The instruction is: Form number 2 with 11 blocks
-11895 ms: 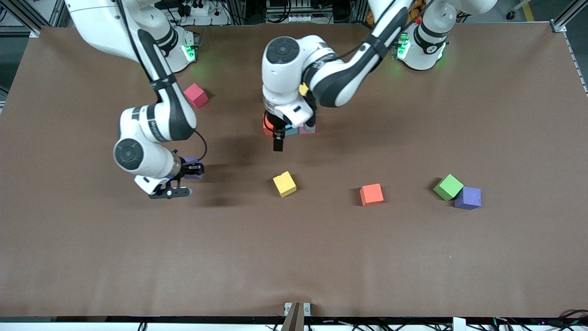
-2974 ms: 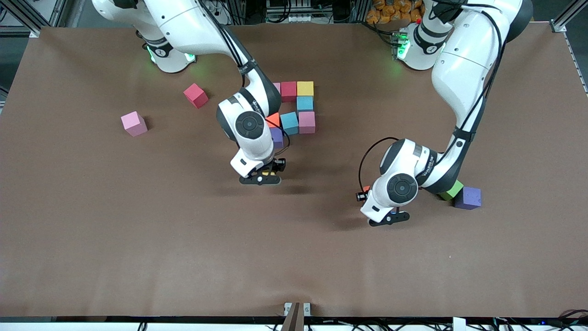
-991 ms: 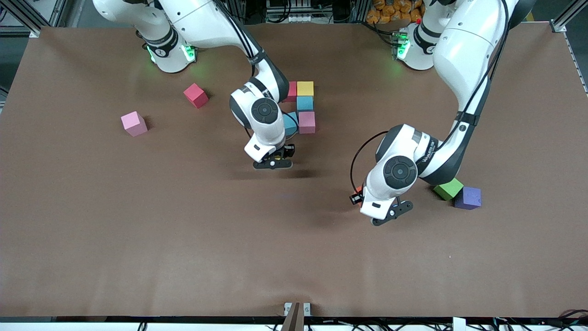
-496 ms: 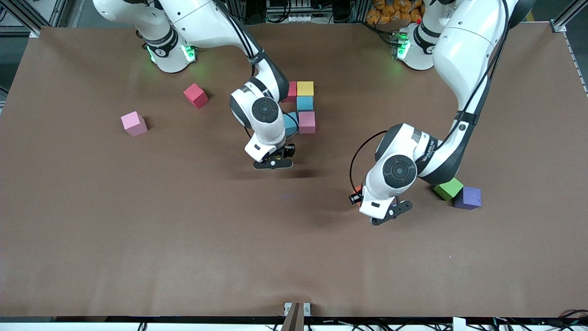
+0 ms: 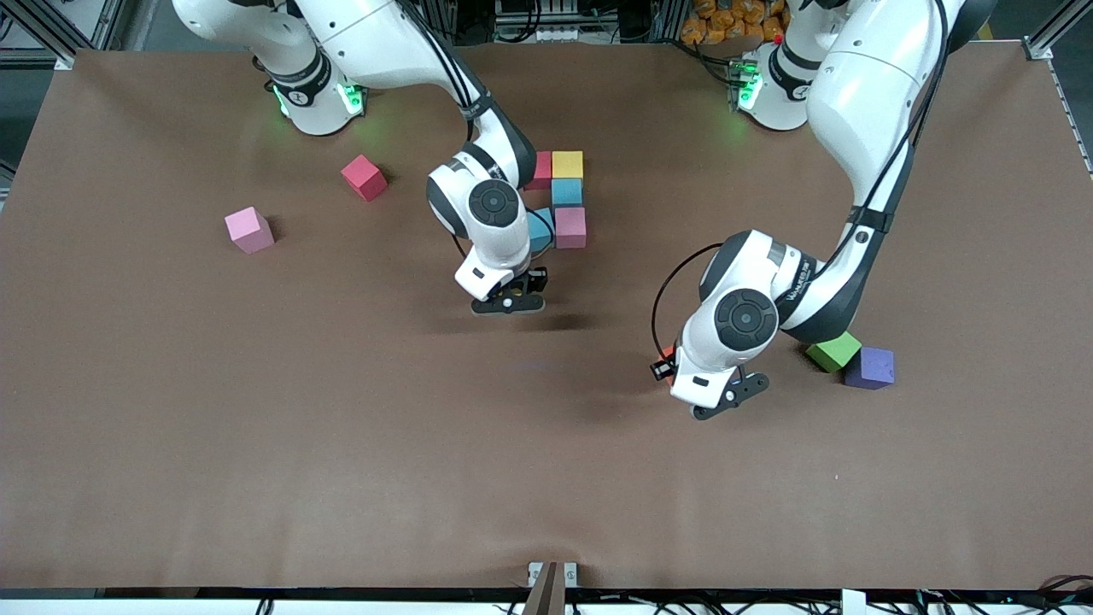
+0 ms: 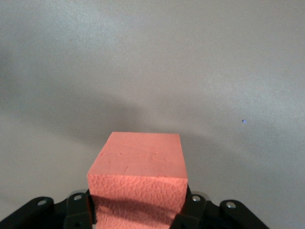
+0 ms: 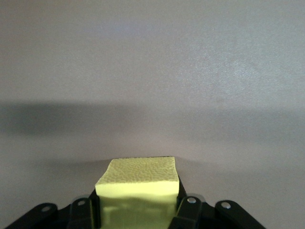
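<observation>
The partly built number 2 lies mid-table: a crimson block point(image 5: 542, 169), a yellow block point(image 5: 567, 164), a light blue block point(image 5: 566, 191), a pink block point(image 5: 570, 227) and another light blue block point(image 5: 540, 231). The right arm hides the rest of it. My right gripper point(image 5: 511, 295) is shut on a yellow block point(image 7: 138, 183), low over the table just nearer the camera than the figure. My left gripper point(image 5: 667, 366) is shut on an orange block point(image 6: 138, 167), low over the table toward the left arm's end.
Loose blocks lie on the brown table point(image 5: 341, 444). A crimson one point(image 5: 365, 177) and a pink one point(image 5: 249, 230) are toward the right arm's end. A green one point(image 5: 833, 350) touches a purple one point(image 5: 869, 367) toward the left arm's end.
The right gripper took the loose yellow block and carried it toward the figure. The left gripper took the loose orange block. In the last second both arms have hardly moved.
</observation>
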